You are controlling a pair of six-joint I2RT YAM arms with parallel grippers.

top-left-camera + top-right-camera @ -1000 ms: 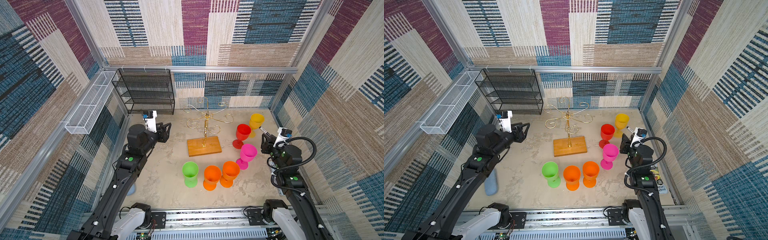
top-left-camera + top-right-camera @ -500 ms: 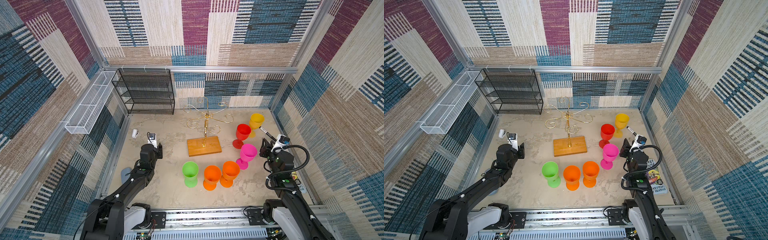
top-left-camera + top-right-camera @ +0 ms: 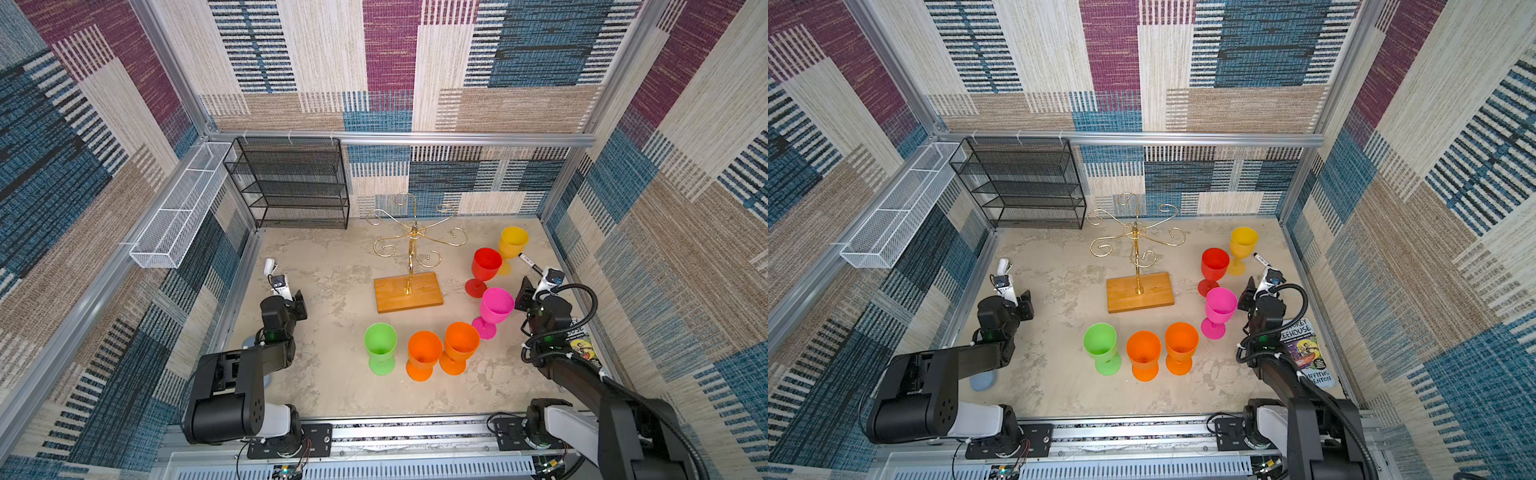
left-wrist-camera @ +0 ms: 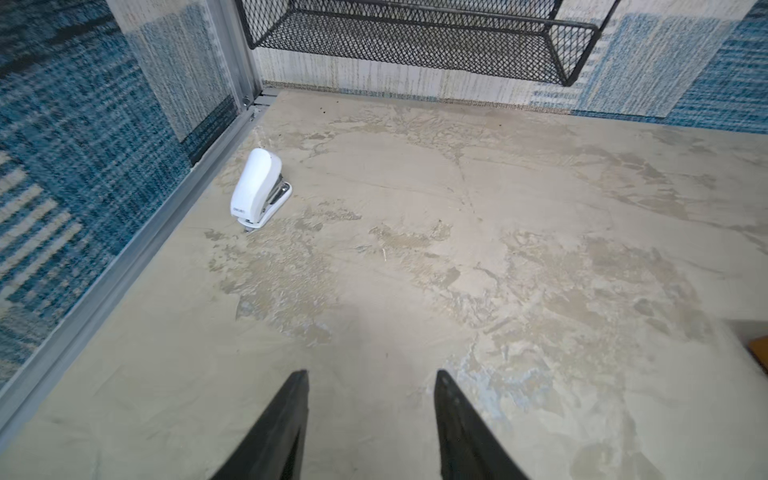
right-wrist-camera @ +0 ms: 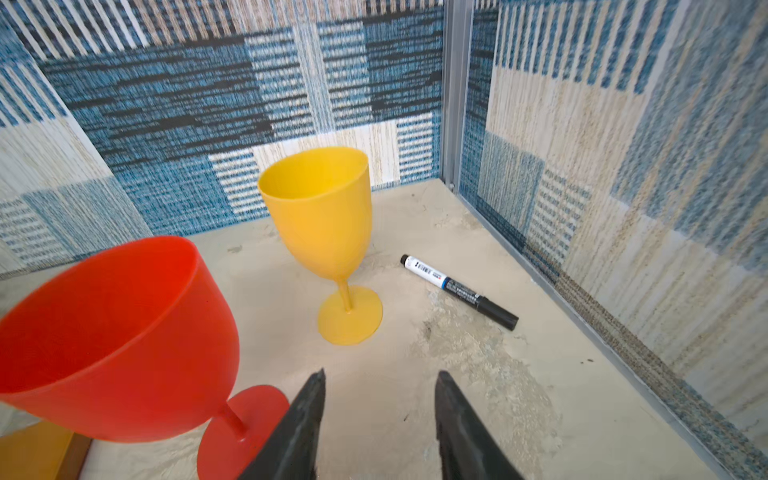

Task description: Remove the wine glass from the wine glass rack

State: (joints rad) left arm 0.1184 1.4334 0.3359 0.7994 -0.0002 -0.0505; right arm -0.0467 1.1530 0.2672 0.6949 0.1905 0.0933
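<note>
The wine glass rack (image 3: 411, 249) is a gold wire stand on a light-wood base (image 3: 1140, 293) at the middle back; its curled arms are bare in both top views. Several coloured plastic wine glasses stand upright on the table: yellow (image 3: 513, 243), red (image 3: 485, 266), pink (image 3: 496, 307), two orange (image 3: 424, 353) and green (image 3: 380, 343). My left gripper (image 3: 299, 305) is low at the left, open over bare table (image 4: 371, 374). My right gripper (image 3: 524, 293) is open beside the pink glass, with the red glass (image 5: 116, 340) and yellow glass (image 5: 320, 216) in front of it and nothing between its fingers.
A black mesh shelf unit (image 3: 291, 183) stands at the back left and a white wire basket (image 3: 178, 208) hangs on the left wall. A white stapler (image 4: 257, 187) lies by the left wall, a marker (image 5: 457, 291) by the right wall, and a book (image 3: 1306, 353) under the right arm.
Both arms have drawn back toward the front rail and sunk lower, the left one much further. Both grippers have stayed open. Rack and glasses have not moved.
</note>
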